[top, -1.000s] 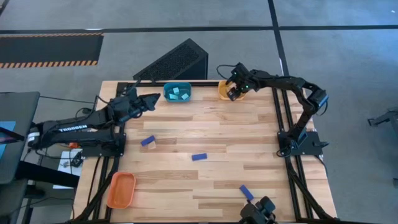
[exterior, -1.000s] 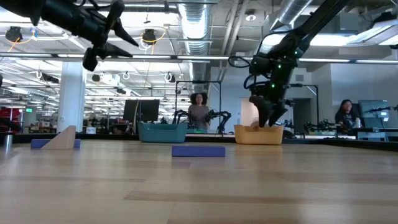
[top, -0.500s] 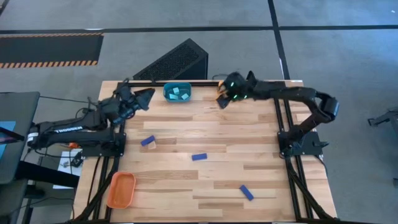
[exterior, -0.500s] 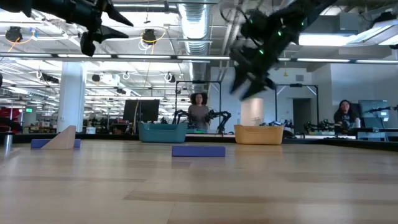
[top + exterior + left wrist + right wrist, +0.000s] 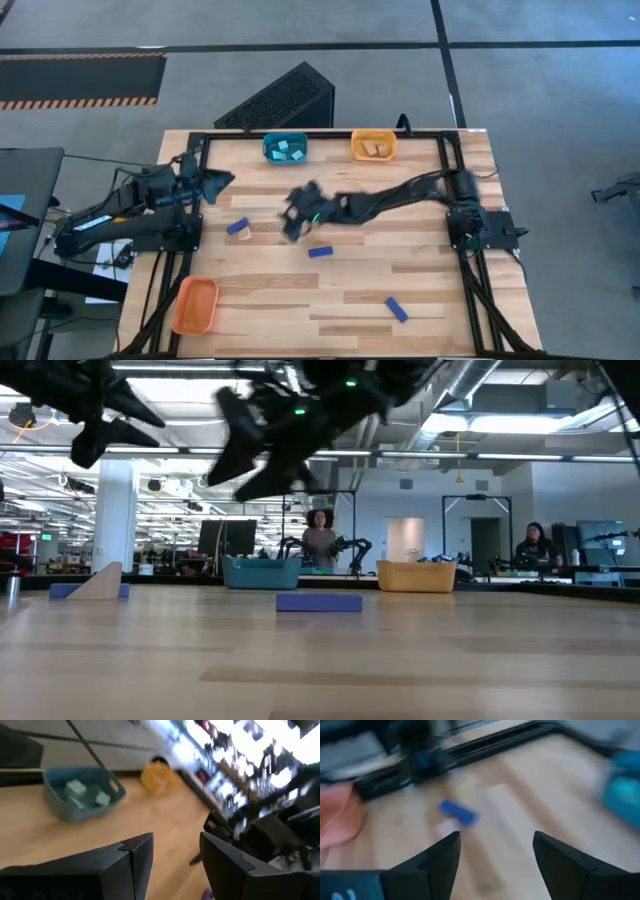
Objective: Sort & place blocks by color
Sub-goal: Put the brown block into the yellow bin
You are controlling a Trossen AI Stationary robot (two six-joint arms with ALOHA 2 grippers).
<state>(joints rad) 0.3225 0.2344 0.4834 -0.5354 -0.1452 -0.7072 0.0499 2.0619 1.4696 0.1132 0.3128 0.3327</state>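
Right gripper [image 5: 297, 213] at frame centre, fingers apart, empty; nearest blue block [image 5: 320, 252] just below-right, long axis near horizontal. Blue-and-tan pair [image 5: 240, 228] to its left. Left gripper [image 5: 212, 184] upper left, parted, empty, farther off

dark blue blocks [image 5: 320, 252], teal tray [image 5: 285, 149]

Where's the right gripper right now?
In the high view the right gripper hangs over the table's middle, between the tan block and the dark blue block.

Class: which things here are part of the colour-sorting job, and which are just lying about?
Job:
dark blue blocks
tan block
cyan blocks
teal tray
yellow tray
orange tray
right claw

Lying about:
black slatted box
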